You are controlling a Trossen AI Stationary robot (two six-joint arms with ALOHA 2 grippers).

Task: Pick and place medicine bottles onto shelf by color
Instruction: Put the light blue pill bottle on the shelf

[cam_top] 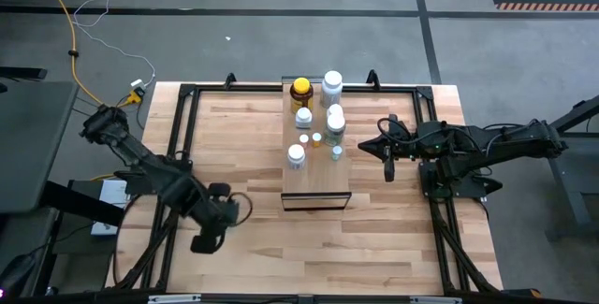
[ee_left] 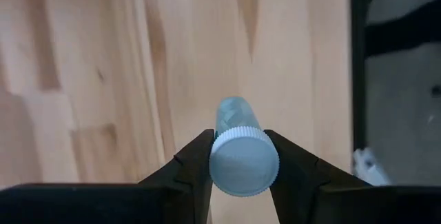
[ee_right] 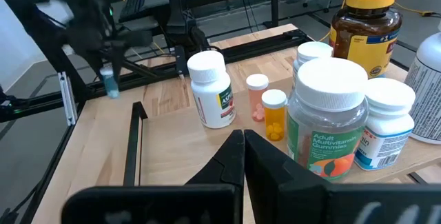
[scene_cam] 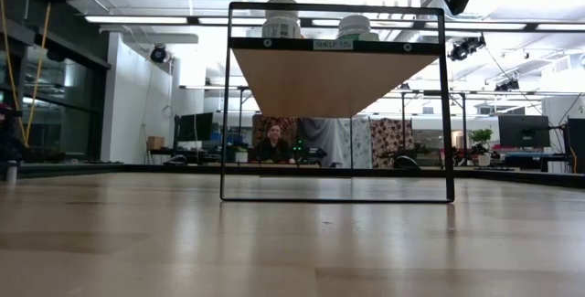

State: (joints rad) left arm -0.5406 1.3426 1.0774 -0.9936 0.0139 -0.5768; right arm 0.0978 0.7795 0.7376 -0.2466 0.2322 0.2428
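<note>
L gripper (ee_left: pixel 242 176) holds blue vial (ee_left: pixel 241 151) (upright).

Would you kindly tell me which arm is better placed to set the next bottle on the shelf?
Left. The left gripper already holds a pale blue vial over the table's left side. The right gripper, fingers shut and empty, waits beside the shelf.

Nine medicine bottles (cam_top: pixel 316 122) stand upright on the shelf, the amber yellow-capped bottle (cam_top: pixel 301 92) at its far-left corner. A pale bluish vial (ee_left: pixel 239 148), seemingly translucent, white-capped, hangs roughly upright above the tabletop's left edge.
</note>
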